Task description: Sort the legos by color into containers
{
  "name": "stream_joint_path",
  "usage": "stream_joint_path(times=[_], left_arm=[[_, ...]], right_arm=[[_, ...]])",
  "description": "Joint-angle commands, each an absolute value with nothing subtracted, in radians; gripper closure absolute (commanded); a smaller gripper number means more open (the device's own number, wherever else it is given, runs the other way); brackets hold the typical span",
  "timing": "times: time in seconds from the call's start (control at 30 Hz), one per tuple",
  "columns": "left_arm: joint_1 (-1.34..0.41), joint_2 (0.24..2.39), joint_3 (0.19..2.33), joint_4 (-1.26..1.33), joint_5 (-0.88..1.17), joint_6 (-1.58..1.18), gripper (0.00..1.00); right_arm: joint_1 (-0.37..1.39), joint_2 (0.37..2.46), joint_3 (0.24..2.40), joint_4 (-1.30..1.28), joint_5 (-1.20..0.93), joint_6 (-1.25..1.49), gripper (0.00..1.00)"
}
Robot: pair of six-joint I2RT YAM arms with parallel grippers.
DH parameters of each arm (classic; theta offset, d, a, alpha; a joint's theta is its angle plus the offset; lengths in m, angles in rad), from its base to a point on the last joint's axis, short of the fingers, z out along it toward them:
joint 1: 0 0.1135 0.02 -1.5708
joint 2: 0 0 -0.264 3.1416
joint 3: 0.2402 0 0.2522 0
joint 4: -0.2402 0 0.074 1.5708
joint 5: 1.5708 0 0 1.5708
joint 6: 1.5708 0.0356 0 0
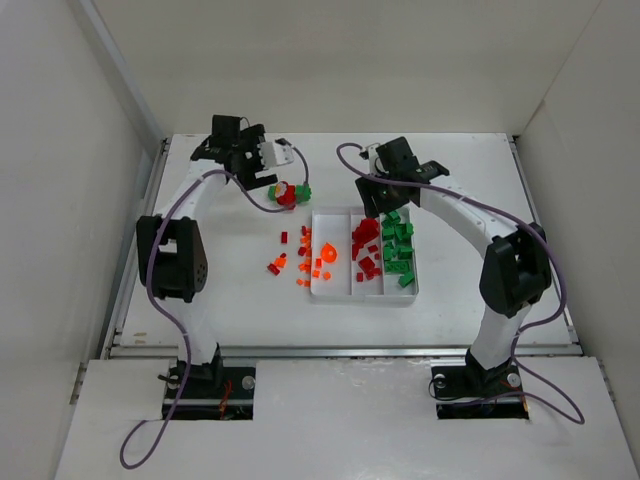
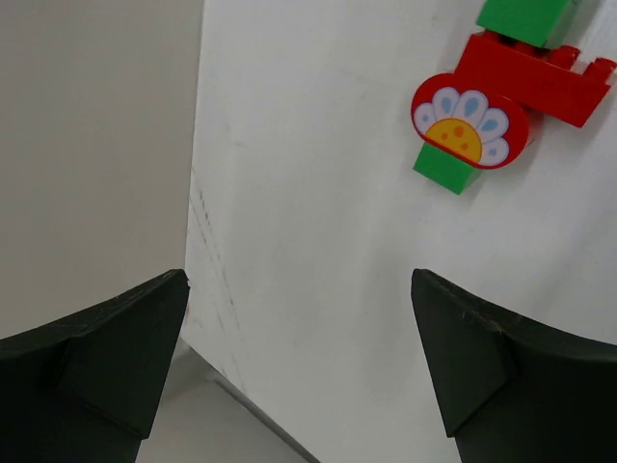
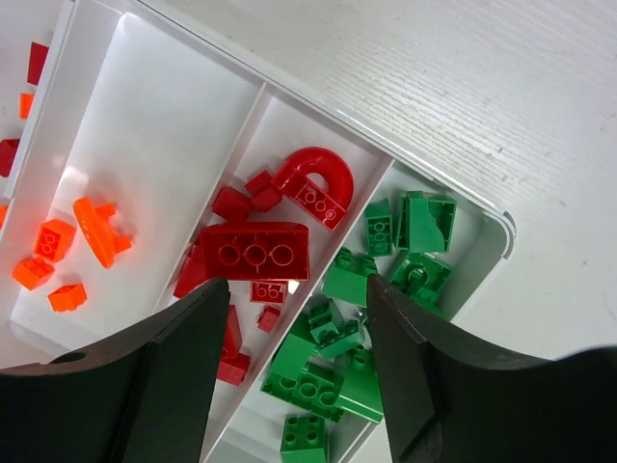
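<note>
White-walled counter (image 1: 460,180): the white tray (image 1: 330,220) sits at its center, its 3 compartments holding orange legos (image 1: 327,256) at left, red legos (image 1: 365,245) in the middle and green legos (image 1: 398,243) at right. Loose bricks (image 1: 297,258) lie just left of it. The right claw (image 3: 294,285) hangs open over the tray's far end. The left claw (image 2: 299,318), spread wide and empty, hovers beside a red-green flower cluster (image 2: 492,106).
</note>
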State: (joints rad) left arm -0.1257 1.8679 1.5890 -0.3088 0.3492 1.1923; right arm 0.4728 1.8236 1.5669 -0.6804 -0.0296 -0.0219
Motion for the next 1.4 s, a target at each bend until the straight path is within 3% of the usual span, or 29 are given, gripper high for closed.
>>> stream_joint_path(times=[0.0, 0.2, 1.03, 1.13, 1.37], left_arm=[[-0.175, 1.977, 1.678, -0.520, 0.402, 1.554, 0.00], [-0.184, 2.082, 1.786, -0.652, 0.492, 1.661, 0.00], [-0.253, 2.283, 1.893, -0.609, 0.491, 1.612, 0.00], [-0.253, 2.292, 1.893, -0.609, 0.491, 1.612, 0.04], [-0.262, 2.301, 1.893, -0.702, 0.482, 1.661, 0.37]], right_arm=[[0.480, 1.795, 1.611, -0.657, -0.011, -0.026, 0.35], [0.480, 1.795, 1.578, -0.647, -0.011, -0.017, 0.35], [0.480, 1.864, 1.660, -0.696, -0.021, -0.035, 0.35], [0.480, 1.864, 1.660, -0.696, -0.021, -0.035, 0.35], [0.480, 1.864, 1.660, -0.706, -0.021, -0.035, 0.35]])
